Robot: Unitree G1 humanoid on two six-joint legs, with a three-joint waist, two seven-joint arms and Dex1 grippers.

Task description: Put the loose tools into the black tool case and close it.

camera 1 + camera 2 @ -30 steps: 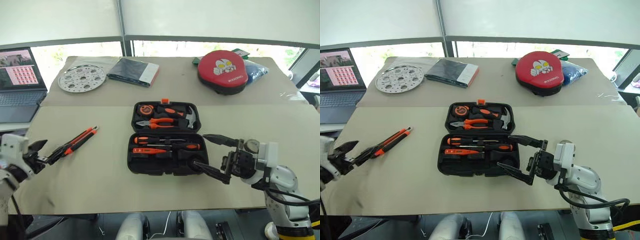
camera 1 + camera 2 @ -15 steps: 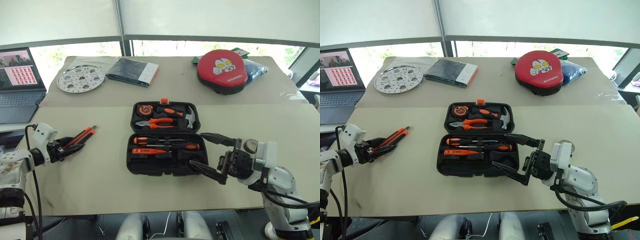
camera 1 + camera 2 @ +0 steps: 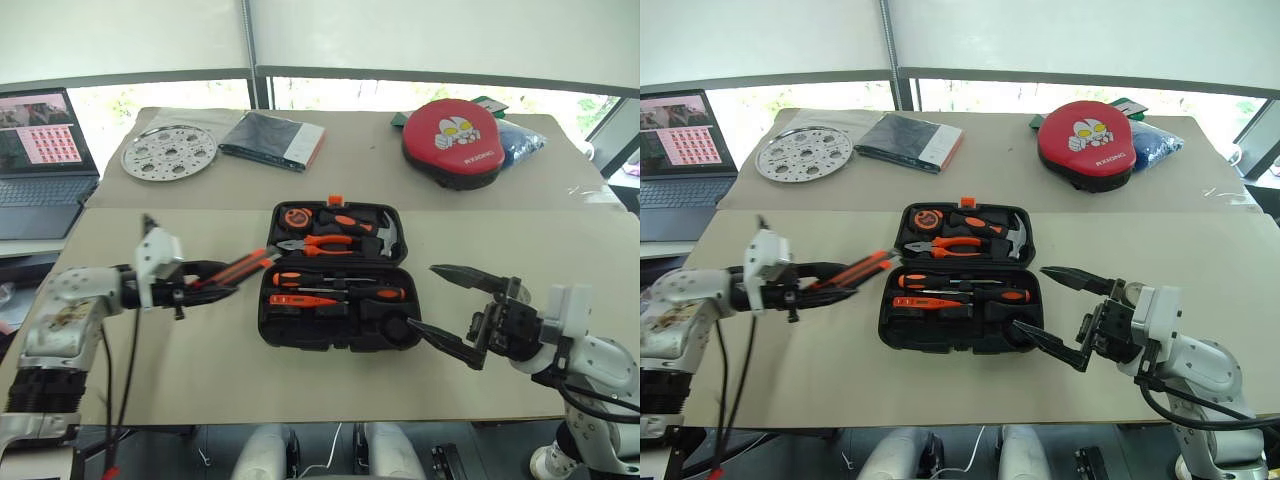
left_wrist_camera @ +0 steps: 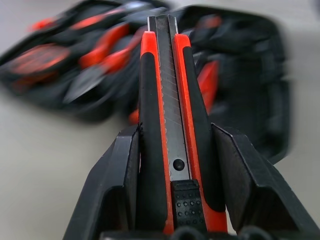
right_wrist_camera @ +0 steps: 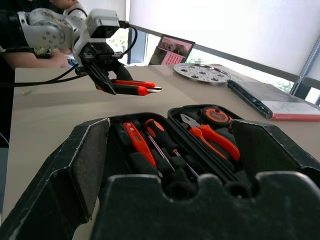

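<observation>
The black tool case lies open at the table's middle. Two screwdrivers and a slim orange tester pen sit in its near half, pliers and a hammer in the far half. My left gripper is shut on the orange-black utility knife and holds it above the table, tip by the case's left edge. The left wrist view has the knife clamped between both fingers. My right gripper stands open at the case's near right corner, holding nothing.
A laptop sits at the far left. A perforated metal disc and a dark flat book lie at the back. The red round pad and a blue bag are at the back right.
My left gripper closed on the knife lying on the table's left side, lifted it and carried it right to the case's edge. The right gripper stayed open, almost still.
</observation>
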